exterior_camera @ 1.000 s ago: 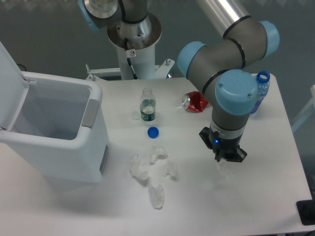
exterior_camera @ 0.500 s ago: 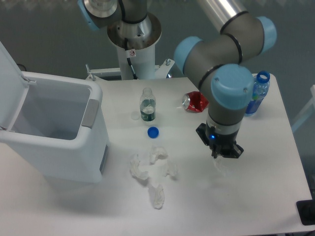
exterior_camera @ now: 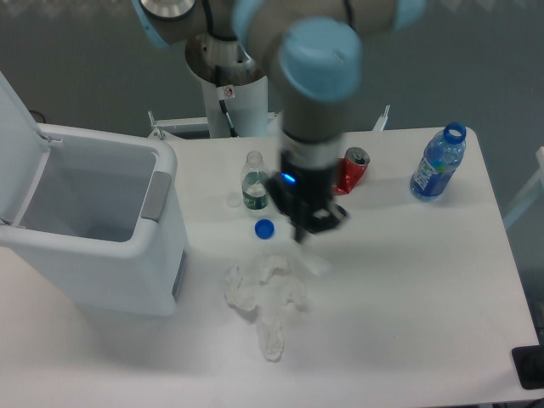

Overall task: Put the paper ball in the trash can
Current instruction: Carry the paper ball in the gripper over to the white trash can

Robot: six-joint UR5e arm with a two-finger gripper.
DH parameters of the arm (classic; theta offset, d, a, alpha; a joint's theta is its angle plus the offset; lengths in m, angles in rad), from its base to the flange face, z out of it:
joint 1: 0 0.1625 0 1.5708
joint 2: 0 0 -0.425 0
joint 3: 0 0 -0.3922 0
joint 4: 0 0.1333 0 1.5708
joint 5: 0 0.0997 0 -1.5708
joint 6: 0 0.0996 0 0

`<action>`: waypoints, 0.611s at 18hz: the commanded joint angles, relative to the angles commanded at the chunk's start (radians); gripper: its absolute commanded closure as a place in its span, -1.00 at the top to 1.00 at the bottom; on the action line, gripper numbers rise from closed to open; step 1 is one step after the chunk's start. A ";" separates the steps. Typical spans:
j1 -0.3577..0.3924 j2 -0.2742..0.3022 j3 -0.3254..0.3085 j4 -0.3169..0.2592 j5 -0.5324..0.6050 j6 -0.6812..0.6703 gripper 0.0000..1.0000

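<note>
Gripper [exterior_camera: 304,240] hangs mid-table; open tabletop [exterior_camera: 408,280] lies at its 4 o'clock, trash can [exterior_camera: 98,246] at 9. Below it shows a blurred pale wad, maybe the paper ball [exterior_camera: 310,259]; grip can't be made out.

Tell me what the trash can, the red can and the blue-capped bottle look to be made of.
Trash can: likely plastic, white and smooth with a soft sheen, thin molded walls and a grey tab.
Red can: probably thin metal, with a shiny silvery top and a dented red body.
Bottle: apparently clear plastic, see-through blue tint with a blue ring at the neck.
</note>
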 joint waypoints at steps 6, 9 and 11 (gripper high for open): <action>-0.052 0.064 0.002 0.067 -0.114 -0.081 -1.00; -0.092 0.072 0.000 0.068 -0.120 -0.085 -1.00; -0.129 0.074 0.000 0.069 -0.118 -0.085 -1.00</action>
